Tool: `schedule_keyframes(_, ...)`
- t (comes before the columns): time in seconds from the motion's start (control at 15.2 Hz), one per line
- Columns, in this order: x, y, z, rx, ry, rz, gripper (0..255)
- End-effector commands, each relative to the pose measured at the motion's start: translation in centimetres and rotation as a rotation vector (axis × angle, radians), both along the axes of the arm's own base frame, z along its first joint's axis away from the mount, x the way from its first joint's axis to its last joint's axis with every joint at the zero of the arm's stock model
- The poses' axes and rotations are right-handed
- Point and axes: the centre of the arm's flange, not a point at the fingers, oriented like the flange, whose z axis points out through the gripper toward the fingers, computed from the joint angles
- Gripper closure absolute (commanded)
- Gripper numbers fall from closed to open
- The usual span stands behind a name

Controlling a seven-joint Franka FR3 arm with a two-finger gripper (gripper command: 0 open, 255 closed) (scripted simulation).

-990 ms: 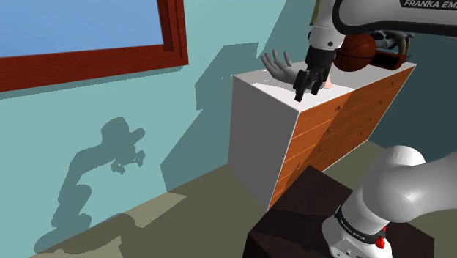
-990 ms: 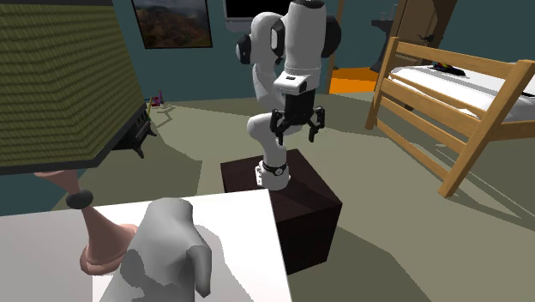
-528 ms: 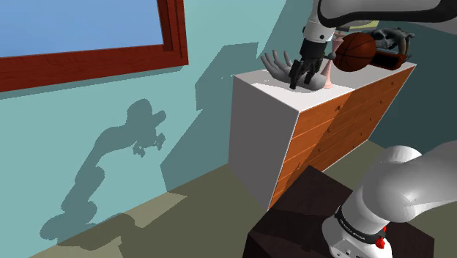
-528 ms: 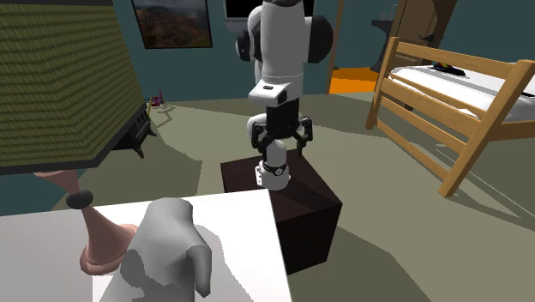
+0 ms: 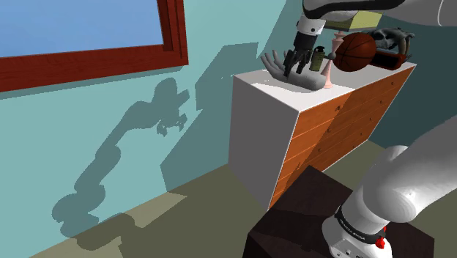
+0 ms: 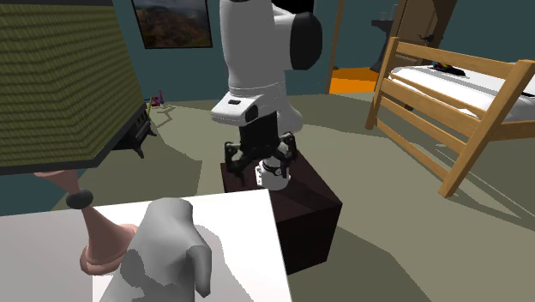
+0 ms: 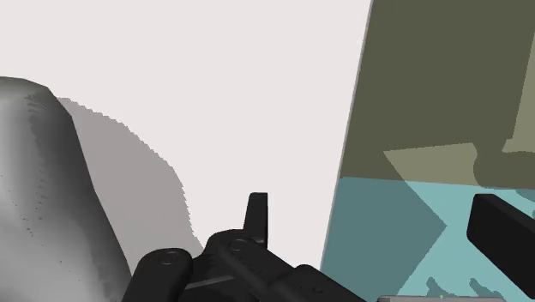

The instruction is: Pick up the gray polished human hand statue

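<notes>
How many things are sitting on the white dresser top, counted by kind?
Gray hand statue: 1
Orange-brown ball: 1
Pink stand: 1
Olive bottle: 1
Dark object at the far end, kind unclear: 1
Total: 5

Hand statue [image 5: 272, 64] is plain gray, end effector [image 5: 291, 72] all black. Dresser [image 5: 260, 146] has a white top and an orange-brown wood plank front. Teal wall [image 5: 110, 88], reddish-brown window frame [image 5: 174, 33], olive floor [image 5: 212, 198], rusty orange ball [image 5: 357, 51].
</notes>
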Motion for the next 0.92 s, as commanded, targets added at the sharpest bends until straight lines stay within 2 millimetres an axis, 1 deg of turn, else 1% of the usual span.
schedule_keyframes(0.0, 1.8, -1.9, 0.1, 0.006, -0.009, 0.008, 0)
schedule_keyframes(0.86, 13.2, -14.6, 0.8, 0.054, -0.072, 0.048, 0)
